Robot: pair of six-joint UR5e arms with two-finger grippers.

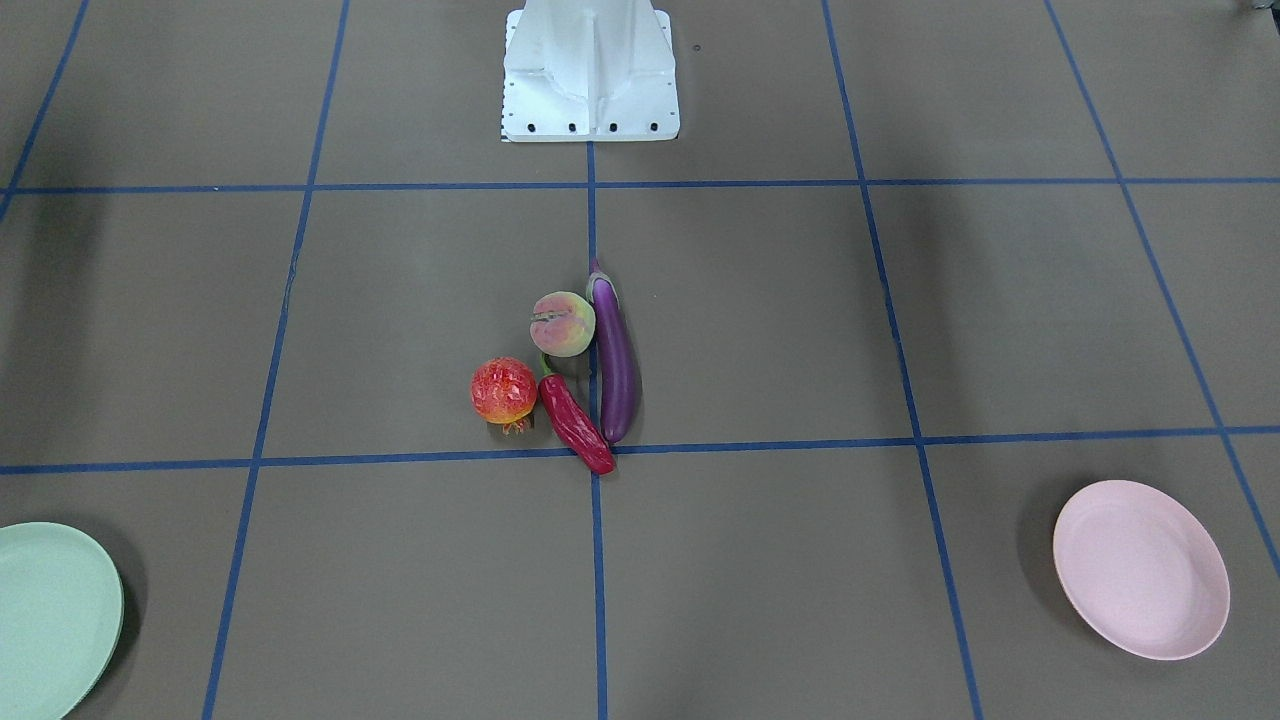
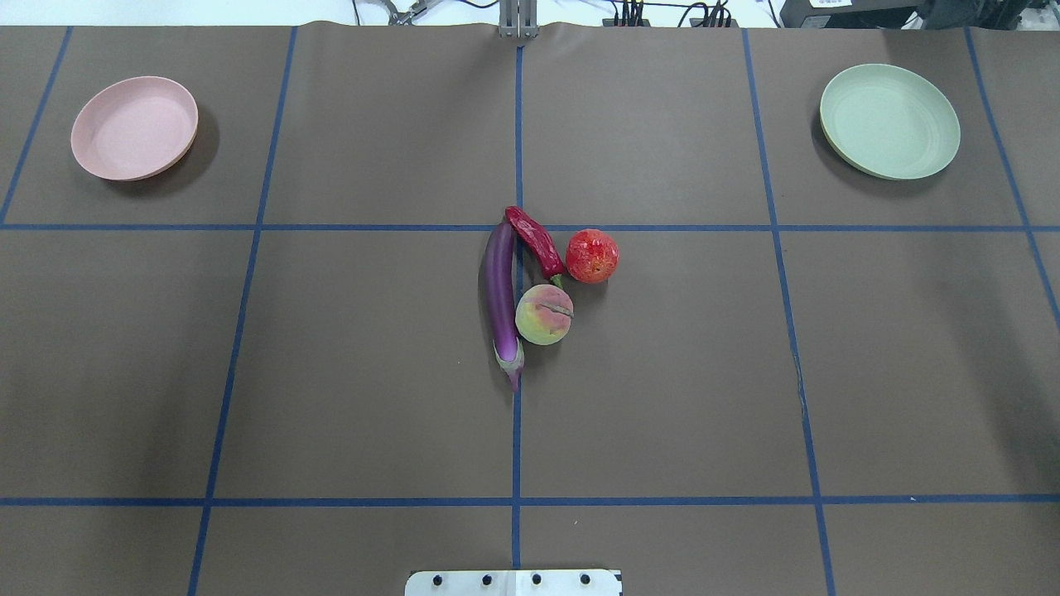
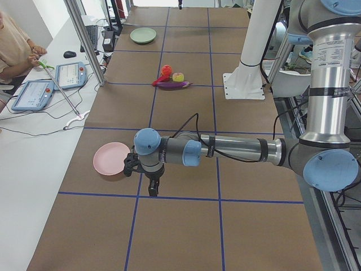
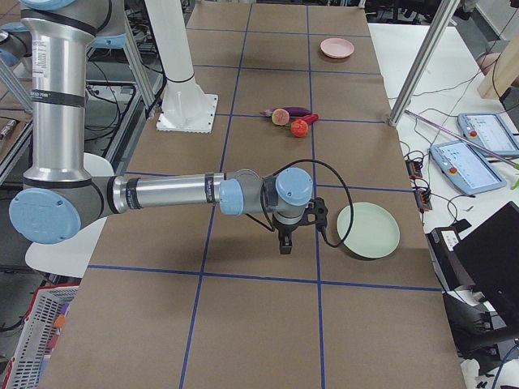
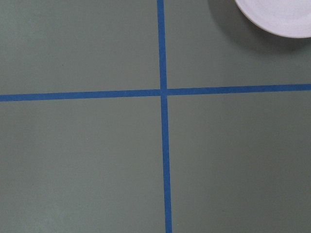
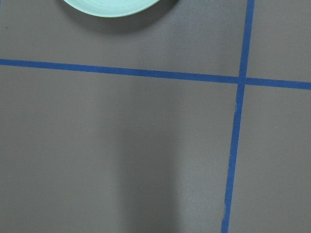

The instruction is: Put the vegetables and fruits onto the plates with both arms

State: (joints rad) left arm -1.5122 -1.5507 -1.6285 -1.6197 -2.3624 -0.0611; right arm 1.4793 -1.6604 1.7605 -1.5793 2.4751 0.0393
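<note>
The purple eggplant (image 2: pixel 501 290), red chili pepper (image 2: pixel 537 242), peach (image 2: pixel 543 314) and pomegranate (image 2: pixel 592 256) lie bunched together at the table's middle, touching one another. The pink plate (image 2: pixel 134 127) lies empty at the far left, the mint green plate (image 2: pixel 889 121) empty at the far right. My left gripper (image 3: pixel 152 189) hangs over bare table beside the pink plate (image 3: pixel 111 158). My right gripper (image 4: pixel 285 245) hangs beside the green plate (image 4: pixel 368 229). Both show only in the side views, so I cannot tell whether they are open or shut.
The brown table is marked with blue tape lines (image 2: pixel 517 414). The white robot base (image 1: pixel 590 75) stands at the near middle edge. Metal posts (image 3: pixel 84 39) and tablets (image 3: pixel 34 93) stand along the far edge, where a person sits.
</note>
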